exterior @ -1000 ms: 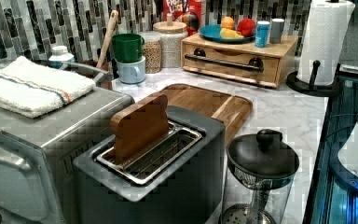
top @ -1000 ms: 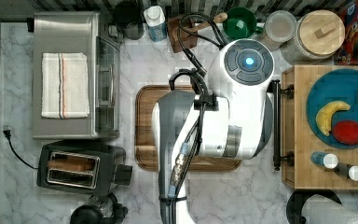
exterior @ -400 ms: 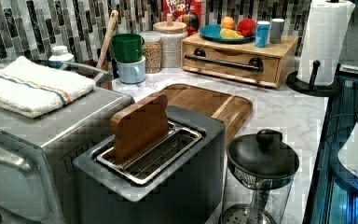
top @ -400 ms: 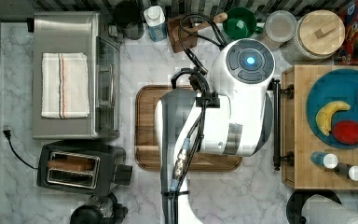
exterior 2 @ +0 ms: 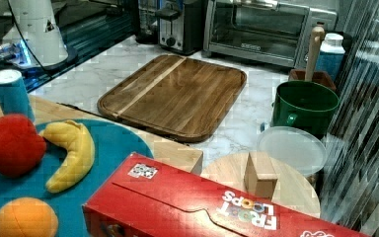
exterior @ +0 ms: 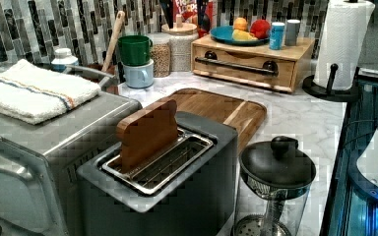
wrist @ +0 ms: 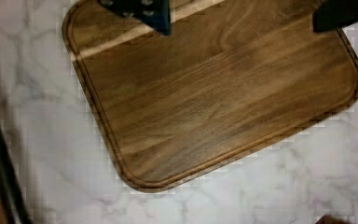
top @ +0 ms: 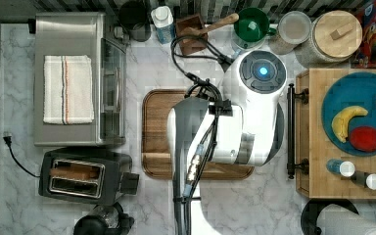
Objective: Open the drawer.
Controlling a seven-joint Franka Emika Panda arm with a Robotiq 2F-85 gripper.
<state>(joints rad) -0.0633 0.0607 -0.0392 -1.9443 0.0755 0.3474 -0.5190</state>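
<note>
Covering the marble counter (top: 142, 205), a wooden tray (exterior 2: 175, 96) lies flat.

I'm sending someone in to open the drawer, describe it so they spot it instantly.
Find the white paper towel roll on the marble counter. Beside it sits the light bamboo drawer box, carrying a blue fruit plate. Unlike the darker wooden tray, it has a long black bar handle.

A dark wooden tray (exterior 2: 175, 95) lies flat on the marble counter (exterior 2: 79, 81), empty. Behind it, along the counter's far edge, stand a toaster oven (exterior 2: 269, 29) and a toaster (exterior 2: 180, 22). A green cup (exterior 2: 305, 107) sits near the tray's corner. In the foreground, a blue plate (exterior 2: 113, 143) holds a banana (exterior 2: 74, 154), beside a red cereal box (exterior 2: 212, 207).
</note>
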